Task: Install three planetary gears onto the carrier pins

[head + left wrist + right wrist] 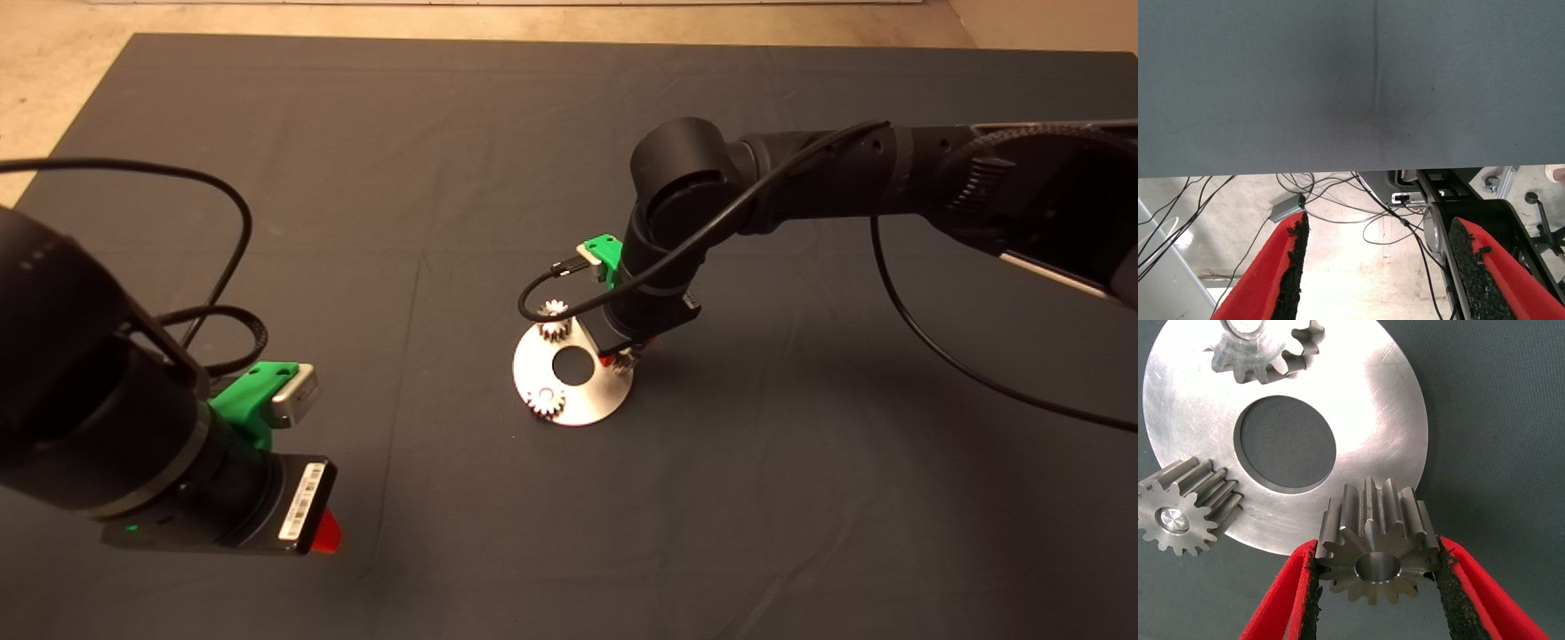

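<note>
Dark mat (356, 178) carries the plate (594, 400), right gripper (1375, 570) clamping a third gear (1375, 543) at its three o'clock edge, left gripper (1375, 267) parked agape.

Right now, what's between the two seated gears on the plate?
Only the plate's large central hole and bare metal, per the right wrist view. The third gear sits in the right tool.

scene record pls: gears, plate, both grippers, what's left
gears seated: two, far gear and near gear, each on a pin
third gear: clamped at the plate's edge; pin not visible, seating cannot be told
carrier plate: flat on the mat
right gripper: shut on the third gear
left gripper: open, parked at lower left
remaining: third gear
</note>
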Controlling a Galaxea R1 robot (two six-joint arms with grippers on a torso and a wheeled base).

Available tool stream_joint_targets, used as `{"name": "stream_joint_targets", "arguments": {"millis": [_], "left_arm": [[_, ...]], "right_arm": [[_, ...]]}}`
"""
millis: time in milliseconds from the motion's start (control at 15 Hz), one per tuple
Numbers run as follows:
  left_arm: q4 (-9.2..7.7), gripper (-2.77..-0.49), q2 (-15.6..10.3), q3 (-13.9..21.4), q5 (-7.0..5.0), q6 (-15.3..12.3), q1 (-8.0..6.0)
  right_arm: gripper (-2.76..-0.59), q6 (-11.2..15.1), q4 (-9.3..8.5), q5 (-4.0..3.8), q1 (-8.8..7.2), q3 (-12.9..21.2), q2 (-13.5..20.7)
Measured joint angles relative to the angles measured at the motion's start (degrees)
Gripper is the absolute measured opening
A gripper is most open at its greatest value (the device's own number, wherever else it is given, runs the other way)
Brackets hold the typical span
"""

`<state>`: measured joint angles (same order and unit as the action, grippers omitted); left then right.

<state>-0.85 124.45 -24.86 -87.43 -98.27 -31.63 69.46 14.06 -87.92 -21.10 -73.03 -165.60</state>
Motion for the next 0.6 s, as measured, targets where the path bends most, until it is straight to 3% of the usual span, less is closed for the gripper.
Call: {"name": "stream_joint_targets", "arguments": {"millis": [600], "left_arm": [[0.00,-1.82,0.0,0.0,0.00,0.0,0.00]], "right_arm": [[-2.25,-0.2,0.00,0.22,0.16,-0.9,-0.1]]}}
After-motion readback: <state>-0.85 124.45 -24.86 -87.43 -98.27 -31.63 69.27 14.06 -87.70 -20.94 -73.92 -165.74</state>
